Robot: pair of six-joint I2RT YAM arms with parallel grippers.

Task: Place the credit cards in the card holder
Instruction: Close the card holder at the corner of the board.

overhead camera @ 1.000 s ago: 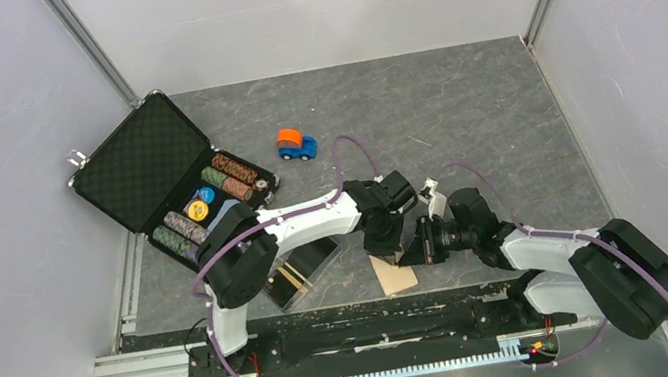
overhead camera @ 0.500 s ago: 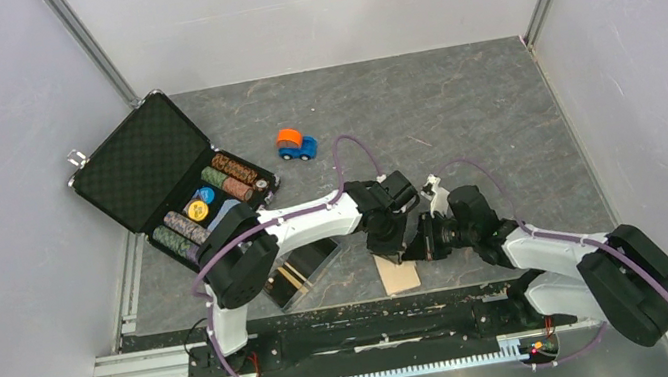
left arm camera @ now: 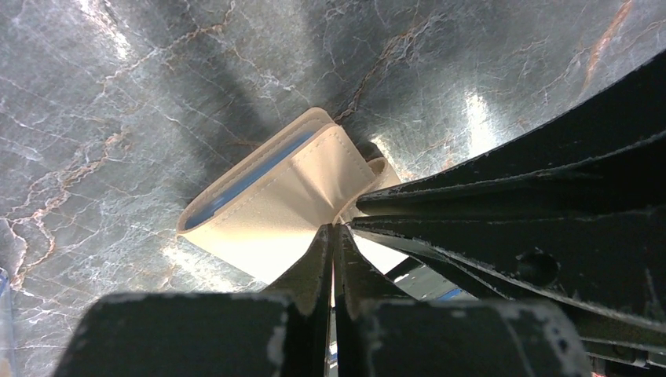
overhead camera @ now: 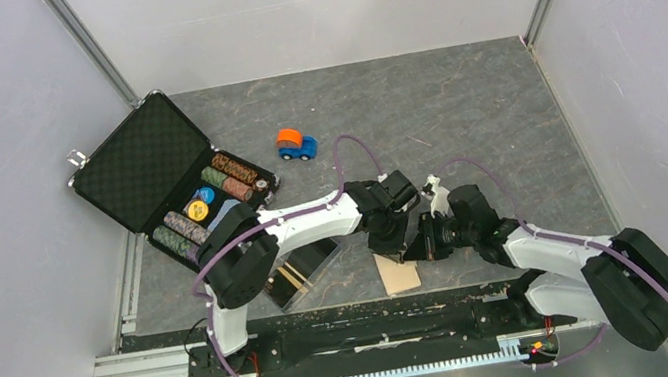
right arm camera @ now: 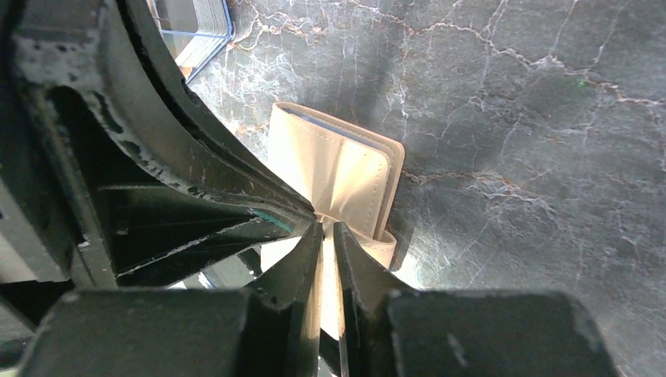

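Note:
The beige card holder [overhead camera: 397,274] lies on the grey table near the front edge, partly under both grippers. In the left wrist view the card holder [left arm camera: 275,196] stands part open, with the edge of a light blue credit card [left arm camera: 239,186] in its fold. My left gripper [left arm camera: 334,228] is shut on a thin beige flap of it. My right gripper [right arm camera: 327,229] is shut on another beige flap of the card holder [right arm camera: 338,166]. The two grippers meet tip to tip, left [overhead camera: 398,245] and right [overhead camera: 414,248]. Gold and black cards are not clearly visible.
A clear box with a dark base [overhead camera: 303,270] lies just left of the holder, and shows in the right wrist view [right arm camera: 196,31]. The open black chip briefcase [overhead camera: 144,163] with poker chips [overhead camera: 211,203] is at the left. A toy car [overhead camera: 295,143] stands farther back.
My right gripper has barely moved, still close up against the left gripper over the card holder. The left arm has barely moved.

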